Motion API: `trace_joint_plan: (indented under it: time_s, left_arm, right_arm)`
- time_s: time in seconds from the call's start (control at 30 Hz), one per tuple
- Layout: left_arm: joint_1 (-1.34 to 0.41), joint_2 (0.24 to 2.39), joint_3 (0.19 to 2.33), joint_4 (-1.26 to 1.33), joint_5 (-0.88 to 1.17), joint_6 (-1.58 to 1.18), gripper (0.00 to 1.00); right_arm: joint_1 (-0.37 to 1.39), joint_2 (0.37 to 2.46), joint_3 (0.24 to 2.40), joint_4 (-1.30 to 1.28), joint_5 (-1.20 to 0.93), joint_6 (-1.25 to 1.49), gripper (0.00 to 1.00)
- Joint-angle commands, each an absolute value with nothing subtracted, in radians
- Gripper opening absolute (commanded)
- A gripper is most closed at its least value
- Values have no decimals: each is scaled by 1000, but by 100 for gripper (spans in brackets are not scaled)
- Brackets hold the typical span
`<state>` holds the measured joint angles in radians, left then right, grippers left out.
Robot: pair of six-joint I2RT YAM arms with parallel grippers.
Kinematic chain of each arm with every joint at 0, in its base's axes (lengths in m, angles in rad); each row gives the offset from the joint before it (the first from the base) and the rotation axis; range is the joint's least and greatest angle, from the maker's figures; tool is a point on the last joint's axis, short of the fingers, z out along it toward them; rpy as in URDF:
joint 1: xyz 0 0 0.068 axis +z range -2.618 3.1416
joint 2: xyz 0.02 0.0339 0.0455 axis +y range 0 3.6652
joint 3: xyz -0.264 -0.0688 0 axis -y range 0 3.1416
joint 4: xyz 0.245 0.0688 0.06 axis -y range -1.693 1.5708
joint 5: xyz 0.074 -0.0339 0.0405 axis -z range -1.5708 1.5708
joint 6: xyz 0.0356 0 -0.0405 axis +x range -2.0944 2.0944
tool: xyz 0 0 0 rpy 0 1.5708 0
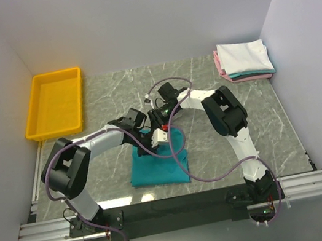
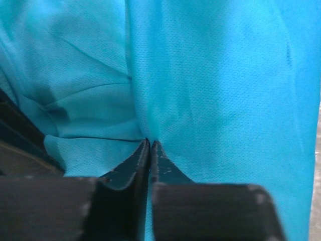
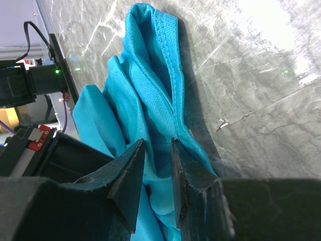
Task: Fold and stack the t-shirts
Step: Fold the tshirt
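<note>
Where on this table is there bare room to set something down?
The far middle of the table, between the yellow bin and the stack of folded shirts, is bare. So is the right side, between that stack and the near edge. The centre is crowded: left arm and right arm meet over the teal shirt.

The left arm (image 1: 99,142) and the right arm (image 1: 207,97) bend inward until their wrists nearly meet, the left tool (image 2: 150,143) with jaws pressed together on a pinch of the teal t-shirt (image 2: 225,90), the right tool (image 3: 156,143) with jaws a narrow gap apart, astride a fold of it.
</note>
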<state>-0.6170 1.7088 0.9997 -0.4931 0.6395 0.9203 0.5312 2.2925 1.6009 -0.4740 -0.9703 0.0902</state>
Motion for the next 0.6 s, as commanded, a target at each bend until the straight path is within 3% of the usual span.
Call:
trace_joint_plan:
  time_s: [0.0, 0.23, 0.57]
  left_arm:
    - [-620, 1671, 1045, -508, 647, 916, 1]
    - [-609, 1586, 1069, -502, 624, 884, 1]
    - [-549, 1683, 1140, -414, 551, 905, 1]
  right_arm:
    - [534, 2329, 1603, -505, -907, 55, 35]
    - [535, 2335, 1601, -518, -914, 41, 34]
    - [534, 2333, 1615, -528, -914, 31, 34]
